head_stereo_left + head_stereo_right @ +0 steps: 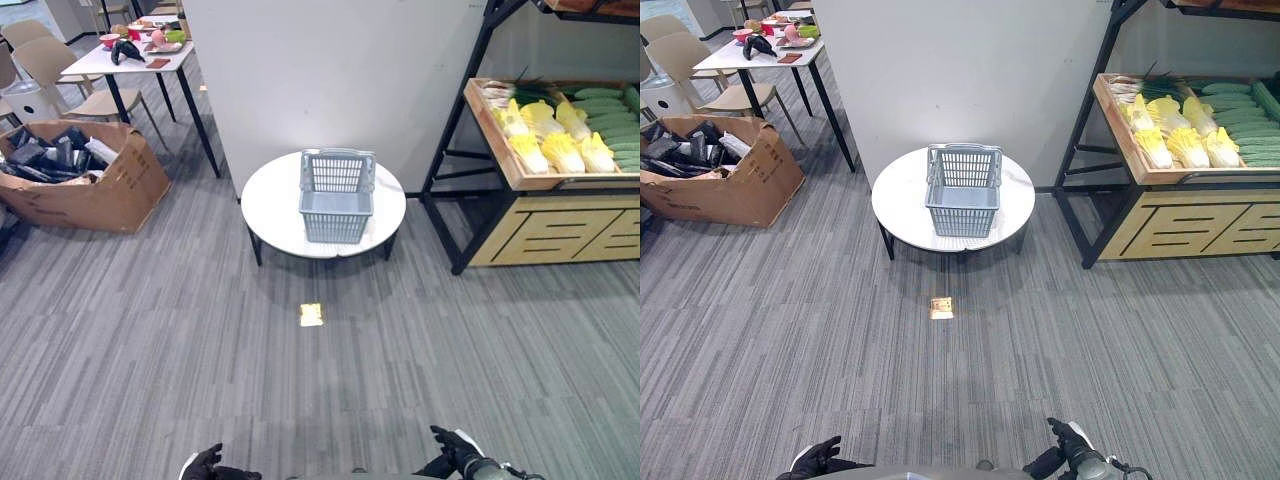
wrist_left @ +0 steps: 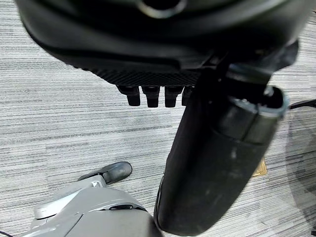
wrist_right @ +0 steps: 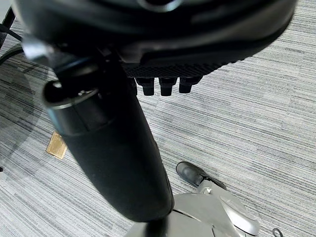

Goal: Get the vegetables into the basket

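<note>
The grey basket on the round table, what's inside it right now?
The grey basket on the round white table looks empty: nothing shows through its slatted walls or above its rim. Its floor is partly hidden by the near wall.

A grey plastic basket (image 1: 337,196) with slatted walls is seen upright on a round white table (image 1: 272,202), its handle folded down against the far rim; nothing is seen inside it. The vegetables (image 1: 560,128) are held in a wooden crate (image 1: 515,172) on the shelf unit to the right, well apart from the basket: pale yellow cabbages (image 1: 545,150) at the crate's left, green cucumbers (image 1: 608,112) at its right.
</note>
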Controlling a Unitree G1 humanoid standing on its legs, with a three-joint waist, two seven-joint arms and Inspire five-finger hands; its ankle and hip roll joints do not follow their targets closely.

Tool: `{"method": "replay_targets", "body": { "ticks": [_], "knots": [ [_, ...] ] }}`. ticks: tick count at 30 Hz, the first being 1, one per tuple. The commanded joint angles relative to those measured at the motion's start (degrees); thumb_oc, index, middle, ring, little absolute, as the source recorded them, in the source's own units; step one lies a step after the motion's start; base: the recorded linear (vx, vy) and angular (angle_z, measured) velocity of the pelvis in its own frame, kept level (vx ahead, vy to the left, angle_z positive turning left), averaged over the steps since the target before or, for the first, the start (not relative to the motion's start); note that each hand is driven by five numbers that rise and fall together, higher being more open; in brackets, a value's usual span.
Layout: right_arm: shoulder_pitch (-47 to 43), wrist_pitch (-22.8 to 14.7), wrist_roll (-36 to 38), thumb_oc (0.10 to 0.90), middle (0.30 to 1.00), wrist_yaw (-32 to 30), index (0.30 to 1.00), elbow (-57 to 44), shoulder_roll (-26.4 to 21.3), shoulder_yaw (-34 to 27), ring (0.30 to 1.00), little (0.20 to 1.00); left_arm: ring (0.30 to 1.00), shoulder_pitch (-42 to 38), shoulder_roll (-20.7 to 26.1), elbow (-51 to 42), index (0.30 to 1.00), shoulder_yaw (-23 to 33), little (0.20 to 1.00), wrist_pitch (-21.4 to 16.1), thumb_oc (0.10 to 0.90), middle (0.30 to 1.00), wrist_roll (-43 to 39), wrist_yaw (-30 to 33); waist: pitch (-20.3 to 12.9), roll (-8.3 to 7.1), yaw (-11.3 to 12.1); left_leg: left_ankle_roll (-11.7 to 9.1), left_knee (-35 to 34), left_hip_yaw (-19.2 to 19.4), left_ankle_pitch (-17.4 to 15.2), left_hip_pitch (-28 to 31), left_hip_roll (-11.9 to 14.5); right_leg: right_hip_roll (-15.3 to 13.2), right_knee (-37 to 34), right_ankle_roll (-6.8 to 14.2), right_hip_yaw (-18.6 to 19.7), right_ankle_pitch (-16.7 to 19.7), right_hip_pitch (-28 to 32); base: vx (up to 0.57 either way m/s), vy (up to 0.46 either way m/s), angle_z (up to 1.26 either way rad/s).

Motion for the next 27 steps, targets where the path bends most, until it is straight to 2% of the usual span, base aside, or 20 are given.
{"method": "replay_targets", "body": {
  "ticks": [1, 6, 14, 23, 27],
  "knots": [
    [-2.46, -1.51, 1.59, 0.9, 1.0, -1.37, 1.0, 2.29, -0.38, 0.05, 1.0, 1.0, 1.0, -2.9, 0.77, 2.67, 1.0, 0.43, 1.0, -2.06, 0.9, 1.0, -0.97, 0.95, -1.14, -1.26, 0.28, -4.43, -1.1, -1.76, 1.71, -0.22, 4.09, -5.88, 0.17, 5.81, -0.99, 3.68, -2.01, 0.0, 0.0, 0.0],
    [-2.53, -1.39, 1.71, 0.9, 1.0, -1.53, 1.0, 2.68, -0.34, -0.07, 1.0, 1.0, 1.0, -2.89, 0.51, 2.87, 1.0, 0.58, 1.0, -1.73, 0.9, 1.0, -1.67, 1.02, -1.1, -1.16, 0.28, -4.44, -1.1, -1.83, 1.71, -0.18, 4.11, -5.86, 0.17, 5.79, -1.07, 3.68, -1.97, 0.0, 0.0, 0.0],
    [-3.12, -0.71, 1.2, 0.9, 1.0, -1.98, 1.0, 3.66, -0.39, -0.22, 1.0, 1.0, 1.0, -3.09, 0.34, 4.33, 1.0, -0.17, 1.0, -1.06, 0.9, 1.0, 1.69, 2.2, -0.69, -1.21, 0.17, -4.64, -1.1, -1.63, 1.85, -0.15, 4.57, -5.45, 0.17, 5.57, -0.88, 3.6, -2.11, 0.0, -0.008, 0.0],
    [-3.72, -0.45, 2.86, 0.9, 1.0, -2.4, 1.0, 3.76, -1.13, -1.19, 1.0, 1.0, 1.0, -4.23, 0.37, 4.07, 1.0, -0.73, 1.0, -0.66, 0.9, 1.0, 1.26, 2.62, 1.12, -1.56, 0.09, -5.01, 0.15, -1.97, 2.01, -1.38, 5.48, -4.65, 0.38, 4.91, -0.74, 3.18, -2.77, 0.01, -0.033, 0.0],
    [-4.33, -0.34, 3.35, 0.9, 1.0, -2.37, 1.0, 3.77, -1.41, -1.08, 1.0, 1.0, 1.0, -5.31, 0.53, 3.56, 1.0, -0.51, 1.0, -0.45, 0.9, 1.0, -0.65, 2.72, 2.13, -1.54, -0.07, -5.15, 2.67, -2.42, 1.62, -3.51, 6.05, -4.35, 2.89, 4.31, -0.74, 2.15, -4.7, 0.02, -0.069, 0.01]
  ]
}}
